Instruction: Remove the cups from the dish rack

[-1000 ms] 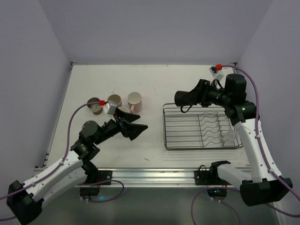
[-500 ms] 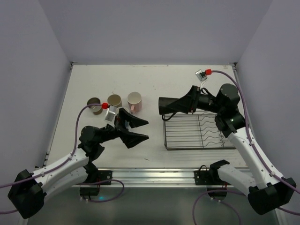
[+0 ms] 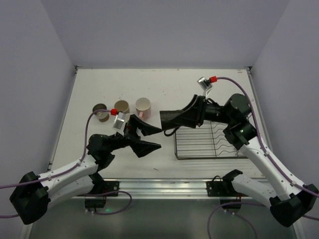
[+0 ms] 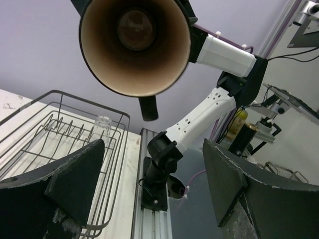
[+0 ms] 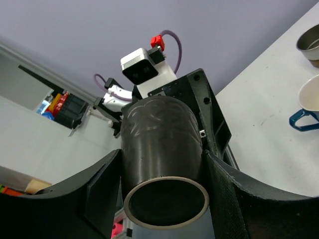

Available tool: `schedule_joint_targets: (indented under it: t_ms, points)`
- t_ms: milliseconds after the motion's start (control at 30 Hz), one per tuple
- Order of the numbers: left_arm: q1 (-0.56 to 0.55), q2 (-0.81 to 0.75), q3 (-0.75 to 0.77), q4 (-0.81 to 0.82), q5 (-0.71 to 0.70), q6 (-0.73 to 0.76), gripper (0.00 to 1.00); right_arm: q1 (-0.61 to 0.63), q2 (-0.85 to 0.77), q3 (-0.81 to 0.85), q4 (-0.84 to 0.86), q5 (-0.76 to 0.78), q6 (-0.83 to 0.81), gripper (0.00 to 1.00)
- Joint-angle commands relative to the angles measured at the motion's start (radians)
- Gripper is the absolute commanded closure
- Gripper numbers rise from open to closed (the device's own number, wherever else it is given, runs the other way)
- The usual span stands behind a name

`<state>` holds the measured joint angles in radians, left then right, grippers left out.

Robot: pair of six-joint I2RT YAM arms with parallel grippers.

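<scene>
My right gripper [image 3: 168, 119] is shut on the dark brown mug [image 3: 170, 118] and holds it sideways in the air, just left of the wire dish rack [image 3: 199, 144]. In the right wrist view the mug [image 5: 160, 159] sits between both fingers, base toward the camera. My left gripper [image 3: 151, 138] is open and empty and faces the mug from the left without touching it. In the left wrist view the mug's mouth [image 4: 134, 45] hangs above the open fingers [image 4: 75, 179]. Three cups [image 3: 121, 106] stand at the table's left. A blue-handled cup [image 5: 305, 108] shows in the right wrist view.
The rack [image 4: 60, 129] holds no cups that I can see, only a small clear glass item [image 4: 102, 124]. The aluminium rail [image 3: 164, 185] runs along the near table edge. Purple walls close the table in on three sides.
My right arm carried the dark brown mug left, off the rack and toward the left gripper. My left gripper rose and moved right toward the mug, staying open.
</scene>
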<state>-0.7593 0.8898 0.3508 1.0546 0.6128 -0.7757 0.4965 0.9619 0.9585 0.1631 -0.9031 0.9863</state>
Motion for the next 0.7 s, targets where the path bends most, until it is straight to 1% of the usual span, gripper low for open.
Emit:
schedule_joint_targets:
  t_ms: [0, 100, 200, 333, 667]
  points:
    - [-0.021, 0.005, 0.039, 0.062, -0.05, 0.0, 0.17, 0.043, 0.004, 0.023, 0.087, 0.033, -0.001, 1.0]
    - [-0.029, 0.003, 0.036, 0.065, -0.076, 0.001, 0.18, 0.068, 0.02, 0.028, 0.09, 0.049, -0.006, 1.0]
    - [-0.035, -0.003, 0.036, 0.07, -0.096, 0.006, 0.23, 0.086, 0.037, 0.029, 0.102, 0.061, -0.008, 1.0]
    - [-0.047, -0.005, 0.04, 0.076, -0.126, 0.009, 0.25, 0.112, 0.063, 0.046, 0.098, 0.081, -0.018, 1.0]
    - [-0.075, 0.02, 0.05, 0.084, -0.156, 0.038, 0.35, 0.172, 0.135, 0.08, 0.144, 0.116, -0.002, 1.0]
